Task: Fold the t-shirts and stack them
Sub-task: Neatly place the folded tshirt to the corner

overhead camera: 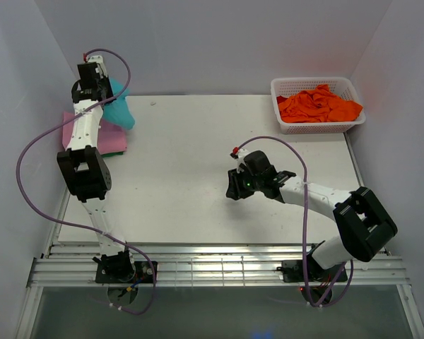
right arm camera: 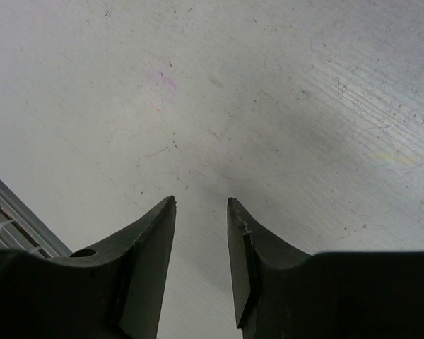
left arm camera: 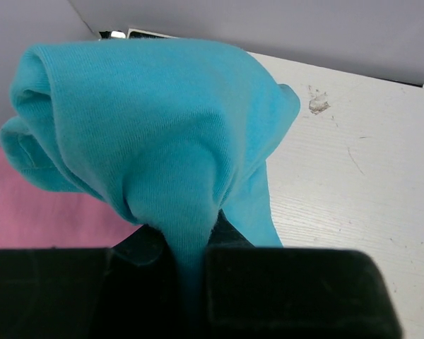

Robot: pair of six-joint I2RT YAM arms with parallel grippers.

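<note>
Two soft knit shirts are at the far left: a flat pink shirt [overhead camera: 113, 138] folded on the worktop [overhead camera: 184, 155], and a bunched teal shirt [left arm camera: 162, 127] hanging just above it in rounded folds, clamped in the left arm's [overhead camera: 85, 134] jaws. At mid-worktop, the right arm's [overhead camera: 318, 194] dark wedge-shaped jaws stand slightly apart over scuffed white board. Far right, a white lattice basket [overhead camera: 314, 82] holds crumpled orange shirts [overhead camera: 318, 106].

Robotics lab test cell, by the look of it: plain white walls [overhead camera: 219, 42] box in a scuffed white table [overhead camera: 177, 191]. Left arm [overhead camera: 83, 173] & right arm [overhead camera: 364, 222] are bolted to an alu rail [overhead camera: 219, 272] at the front, w/ purple cables [overhead camera: 18, 171] looping loose.
</note>
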